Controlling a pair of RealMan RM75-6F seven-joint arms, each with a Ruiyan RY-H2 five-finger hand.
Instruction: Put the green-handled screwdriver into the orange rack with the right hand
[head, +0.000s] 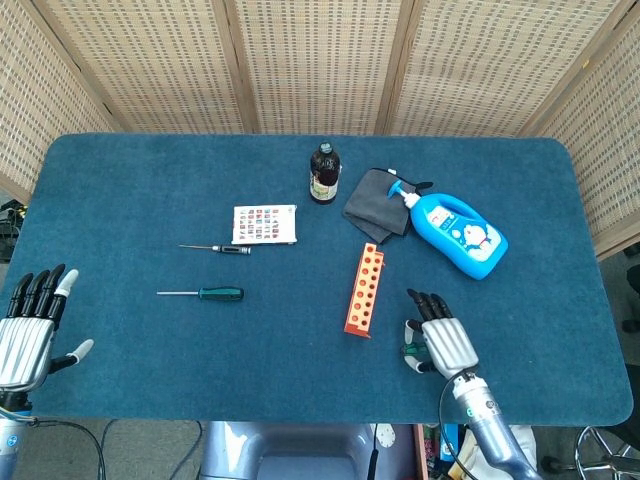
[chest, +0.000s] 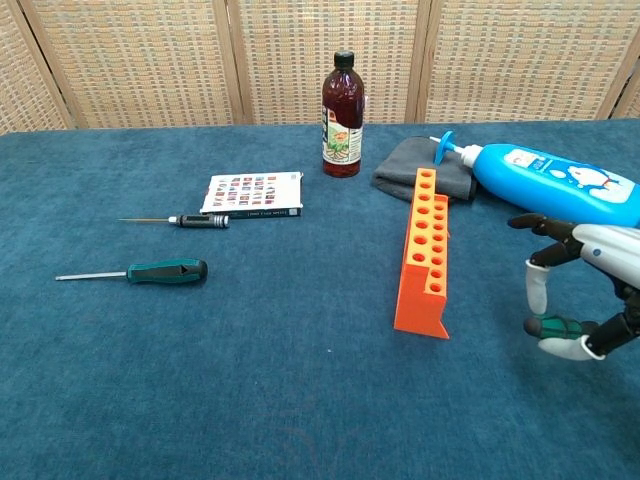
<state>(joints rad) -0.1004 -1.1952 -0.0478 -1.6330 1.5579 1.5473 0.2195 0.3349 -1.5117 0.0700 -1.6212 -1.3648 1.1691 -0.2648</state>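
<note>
On the blue table (head: 150, 200), in front of wicker screens, the pick-up looks done and the placing is left. The right hand (chest: 585, 290) pinches a green-handled screwdriver (chest: 552, 325) at its underside, lifted off the table, to the right of the orange rack (chest: 424, 250). It must yet go into a hole. The left hand (head: 30, 325) rests open.

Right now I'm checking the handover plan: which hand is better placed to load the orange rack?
The right hand. It already holds a green-handled screwdriver just beside the orange rack. The left hand holds nothing above the table's left side, well away from the rack.
</note>
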